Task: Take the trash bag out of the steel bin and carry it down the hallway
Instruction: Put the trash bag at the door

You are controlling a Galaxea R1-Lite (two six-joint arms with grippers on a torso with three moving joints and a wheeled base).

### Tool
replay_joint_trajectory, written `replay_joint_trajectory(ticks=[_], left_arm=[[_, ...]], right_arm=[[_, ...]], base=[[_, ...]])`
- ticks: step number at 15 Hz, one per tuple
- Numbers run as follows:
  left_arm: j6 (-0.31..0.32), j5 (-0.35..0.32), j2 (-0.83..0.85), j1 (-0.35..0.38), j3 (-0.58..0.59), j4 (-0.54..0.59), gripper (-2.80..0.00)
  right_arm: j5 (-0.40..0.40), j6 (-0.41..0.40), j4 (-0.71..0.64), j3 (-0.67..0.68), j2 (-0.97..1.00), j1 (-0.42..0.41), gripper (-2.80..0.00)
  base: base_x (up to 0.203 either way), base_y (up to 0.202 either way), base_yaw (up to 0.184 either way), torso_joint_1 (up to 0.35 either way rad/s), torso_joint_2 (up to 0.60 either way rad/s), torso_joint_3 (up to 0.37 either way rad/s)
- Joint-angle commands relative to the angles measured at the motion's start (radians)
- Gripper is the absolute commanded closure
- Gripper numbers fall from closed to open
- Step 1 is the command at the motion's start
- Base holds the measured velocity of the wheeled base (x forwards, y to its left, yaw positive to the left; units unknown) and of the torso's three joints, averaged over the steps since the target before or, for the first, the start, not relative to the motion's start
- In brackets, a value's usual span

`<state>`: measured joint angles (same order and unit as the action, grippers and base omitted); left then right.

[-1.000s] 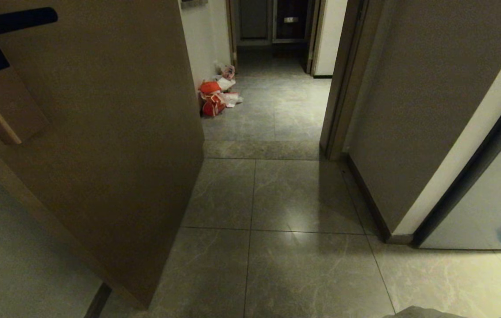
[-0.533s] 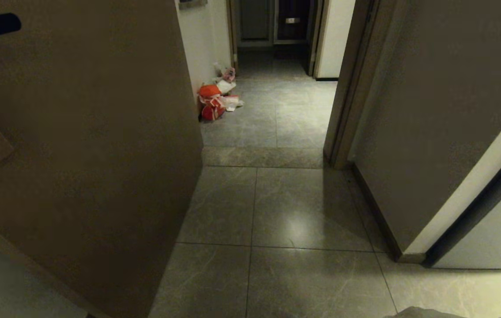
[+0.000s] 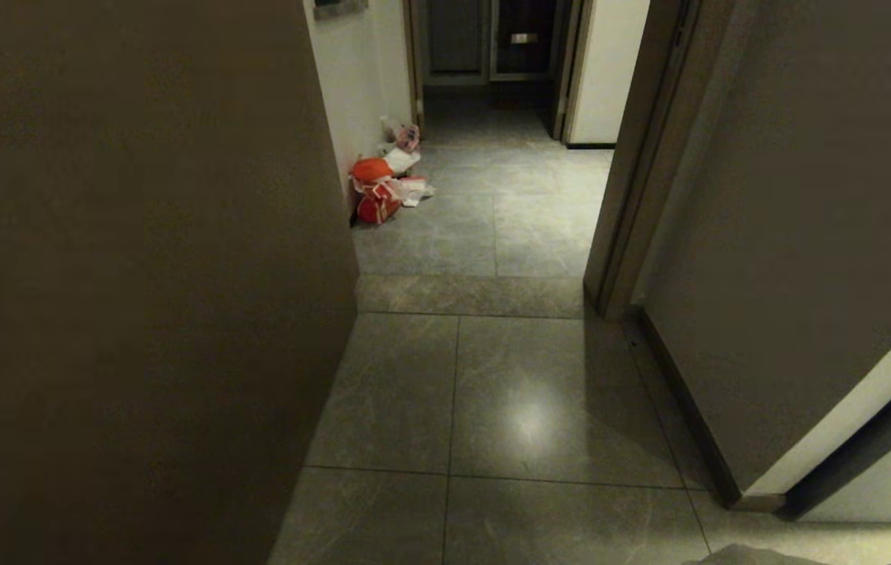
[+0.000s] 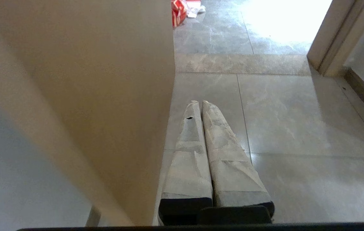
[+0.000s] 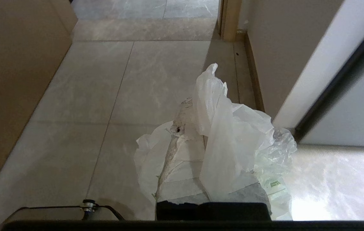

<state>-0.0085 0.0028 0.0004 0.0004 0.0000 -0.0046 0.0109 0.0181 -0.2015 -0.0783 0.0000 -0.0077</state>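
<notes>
right gripper: clamped on trash bag, draped over its fingers | left gripper: closed, empty | hallway ahead

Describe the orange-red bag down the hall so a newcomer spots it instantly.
Look along the hallway past the open brown door on the left. At the foot of the off-white wall just beyond it sits a small litter pile. The orange-red bag is the nearest piece, bright against the pale wrappers behind it.
</notes>
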Motion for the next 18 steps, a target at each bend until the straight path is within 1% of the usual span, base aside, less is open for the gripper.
replay_joint_trajectory(ticks=[1, 18], left_arm=[[-0.001, 0.000, 0.001, 0.001, 0.002, 0.000, 0.00], [-0.001, 0.000, 0.001, 0.001, 0.000, 0.000, 0.00]], right_arm=[[0.000, 0.000, -0.001, 0.000, 0.002, 0.000, 0.00], [0.000, 0.000, -0.001, 0.000, 0.001, 0.000, 0.00]], base=[[0.191, 0.000, -0.002, 0.000, 0.00, 0.000], [0.192, 0.000, 0.001, 0.003, 0.00, 0.003]])
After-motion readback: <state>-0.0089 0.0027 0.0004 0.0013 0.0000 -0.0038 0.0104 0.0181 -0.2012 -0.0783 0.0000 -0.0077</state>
